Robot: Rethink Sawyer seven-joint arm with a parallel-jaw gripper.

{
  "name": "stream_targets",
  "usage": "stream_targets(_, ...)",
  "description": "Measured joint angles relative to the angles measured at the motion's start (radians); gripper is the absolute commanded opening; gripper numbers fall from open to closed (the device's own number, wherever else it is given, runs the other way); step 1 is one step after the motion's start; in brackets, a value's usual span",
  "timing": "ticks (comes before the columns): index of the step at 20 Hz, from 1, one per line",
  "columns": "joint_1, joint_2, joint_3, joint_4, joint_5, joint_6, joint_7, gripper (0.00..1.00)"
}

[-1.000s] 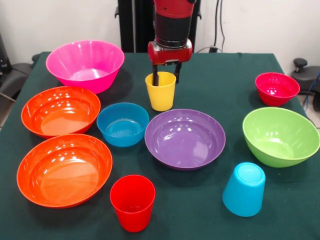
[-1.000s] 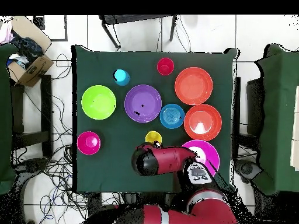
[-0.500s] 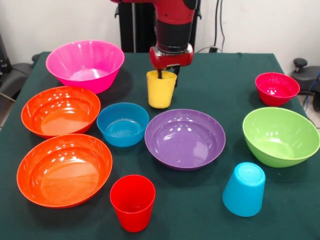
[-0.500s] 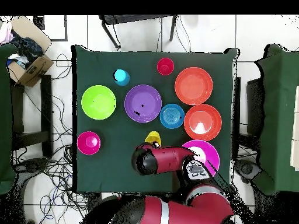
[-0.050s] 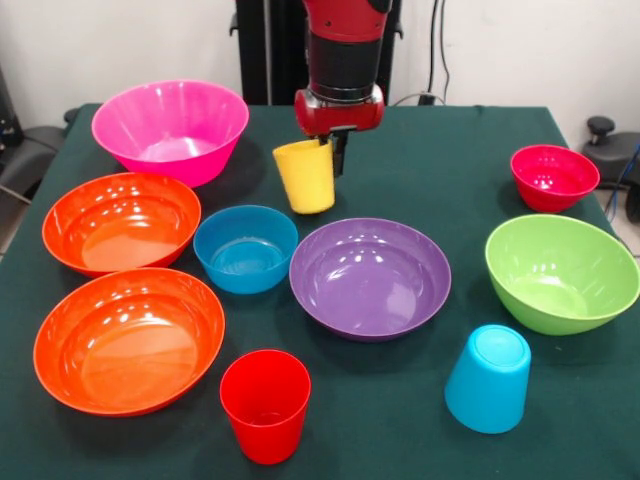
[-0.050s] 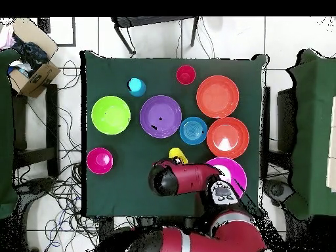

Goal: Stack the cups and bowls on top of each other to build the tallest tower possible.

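While tilted, yellow cup clamped in hand.

The gripper is mostly buried: from the front you get one dark finger beside the yellow cup, the other is behind or inside the cup. Overhead it's worse, the arm covers the gripper and most of the cup, only a yellow sliver pokes out. It also hides part of the magenta bowl. In the front view the arm runs off the top edge, and the red cup's base sits very close to the bottom edge.
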Motion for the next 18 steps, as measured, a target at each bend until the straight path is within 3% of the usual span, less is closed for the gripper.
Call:
stream_targets(9,-0.007,-0.087,0.038,0.001,0.012,0.062,0.000,0.00)
stream_targets(18,0.053,-0.174,0.044,-0.022,0.080,0.237,0.000,0.00)
